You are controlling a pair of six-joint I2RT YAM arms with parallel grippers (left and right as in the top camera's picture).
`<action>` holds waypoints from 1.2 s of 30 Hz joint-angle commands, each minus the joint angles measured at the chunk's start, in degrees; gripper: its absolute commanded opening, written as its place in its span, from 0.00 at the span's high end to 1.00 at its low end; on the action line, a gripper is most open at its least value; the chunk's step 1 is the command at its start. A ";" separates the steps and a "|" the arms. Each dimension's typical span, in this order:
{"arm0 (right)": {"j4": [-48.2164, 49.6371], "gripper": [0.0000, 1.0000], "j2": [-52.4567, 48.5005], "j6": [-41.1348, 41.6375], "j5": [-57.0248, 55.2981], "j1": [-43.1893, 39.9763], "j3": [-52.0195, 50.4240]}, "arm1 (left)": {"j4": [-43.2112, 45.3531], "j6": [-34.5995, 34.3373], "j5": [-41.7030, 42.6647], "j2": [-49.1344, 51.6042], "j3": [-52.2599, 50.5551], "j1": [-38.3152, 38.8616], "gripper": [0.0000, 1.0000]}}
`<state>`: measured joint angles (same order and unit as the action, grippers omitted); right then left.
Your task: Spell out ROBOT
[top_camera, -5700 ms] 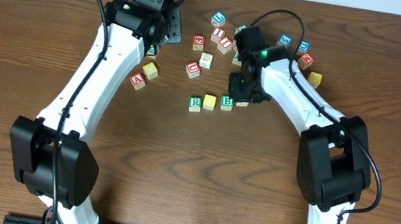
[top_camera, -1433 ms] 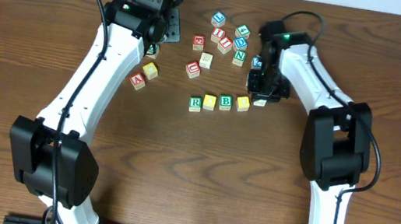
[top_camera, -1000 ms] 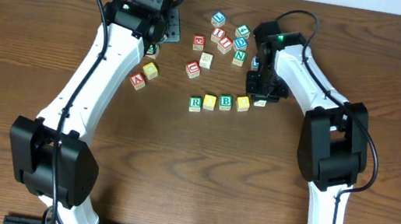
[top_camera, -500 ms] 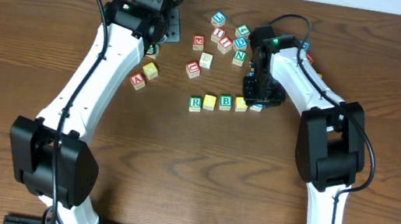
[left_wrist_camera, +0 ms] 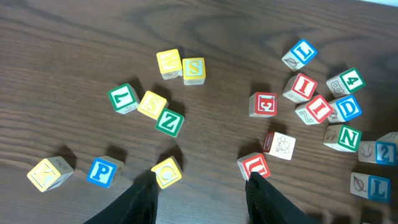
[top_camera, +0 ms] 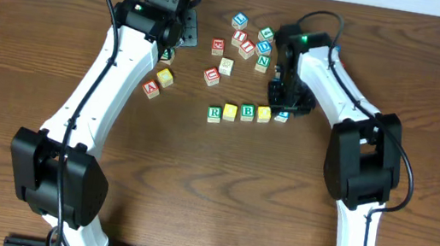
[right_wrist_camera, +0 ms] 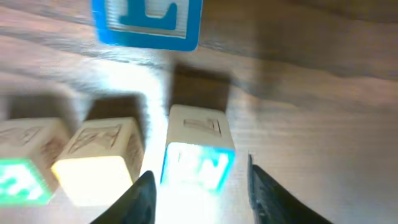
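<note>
A brown wooden table [top_camera: 430, 101] fills the overhead view. Two white-and-black robot arms reach up it from the near edge. The left arm [top_camera: 112, 65] stretches towards the far left. The right arm [top_camera: 337, 88] bends in towards the middle.

The left gripper [left_wrist_camera: 200, 183] hangs above the scattered blocks, its two dark fingers apart with only wood between them. A yellow-faced cube with a round letter [left_wrist_camera: 166, 172] and a red-letter cube [left_wrist_camera: 255, 165] lie just ahead of its fingertips.

The right gripper [right_wrist_camera: 199, 171] is low over the right end of a row of blocks. Its fingers are parted and straddle the end block, and a sliver of table shows between the block and the right finger [right_wrist_camera: 267, 193].

The row runs left to right near mid-table: green-letter R wooden cube [top_camera: 215, 112], first yellow-faced wooden cube [top_camera: 230, 111], green-letter B wooden cube [top_camera: 247, 111], second yellow-faced wooden cube [top_camera: 264, 113], then the blue-letter end cube [right_wrist_camera: 199, 163]. The end cube rests on the table just beside the second yellow one. Its letter is too blurred to read.

Loose cubes lie beyond the row, among them a blue-letter L cube [right_wrist_camera: 146, 22]. A red-letter A cube [top_camera: 151, 88] and a blue-letter P cube [left_wrist_camera: 101, 172] lie to the left.
</note>
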<state>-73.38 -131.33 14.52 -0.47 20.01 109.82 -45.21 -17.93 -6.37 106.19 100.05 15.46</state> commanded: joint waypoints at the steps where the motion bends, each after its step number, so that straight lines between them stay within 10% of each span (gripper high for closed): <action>1: -2.40 0.61 -0.13 -0.04 -0.46 -0.92 4.57 | -1.55 0.76 -0.76 0.55 -0.44 -0.28 0.55; 7: -4.11 0.69 -0.13 -0.02 -0.46 -3.10 6.73 | -4.04 0.74 -0.28 0.61 -2.19 -0.28 0.66; 10: -3.72 0.99 -0.13 -0.22 -0.46 -5.05 6.69 | -4.00 0.46 -0.09 1.01 -3.61 -0.28 0.81; 12: -3.72 0.99 -0.13 -2.03 -0.44 -6.51 6.67 | -4.04 0.02 -0.07 1.36 -4.35 -0.31 0.92; 36: 8.20 0.99 -0.15 -5.53 14.19 -8.96 -6.36 | -4.68 -3.80 13.84 11.89 -6.21 0.09 0.92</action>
<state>-65.49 -131.35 8.34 11.66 10.22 103.77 -49.63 -20.10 2.76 116.55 94.19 15.49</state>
